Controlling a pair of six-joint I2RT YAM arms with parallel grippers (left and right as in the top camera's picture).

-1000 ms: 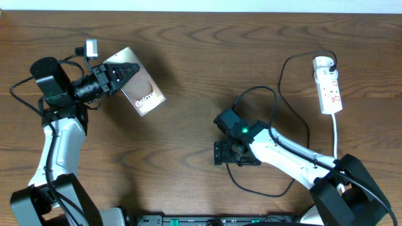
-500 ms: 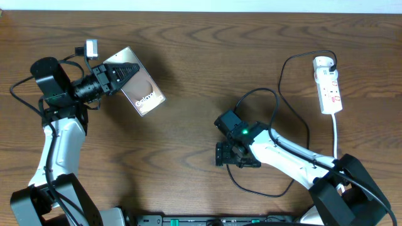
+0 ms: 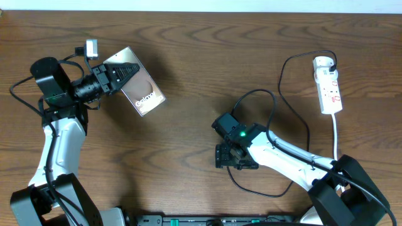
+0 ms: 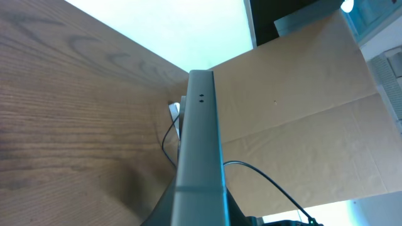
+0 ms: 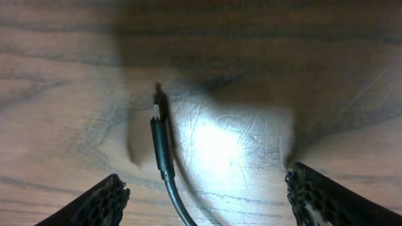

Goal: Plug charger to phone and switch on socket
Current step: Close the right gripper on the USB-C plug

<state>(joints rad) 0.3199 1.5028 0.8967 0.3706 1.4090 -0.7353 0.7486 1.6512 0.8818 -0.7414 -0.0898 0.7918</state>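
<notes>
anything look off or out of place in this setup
Nothing looks damaged or spilled. The phone is not lying flat: the left gripper holds it clamped and tilted. The charger has its connector tip lying loose on the table, between the open fingers of the right gripper, plugged into nothing.

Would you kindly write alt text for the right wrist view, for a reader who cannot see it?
A thin black charger cable lies on the wooden table, its small connector tip pointing away from the camera. The right arm's jaws stand wide open on either side of it, touching nothing.
</notes>
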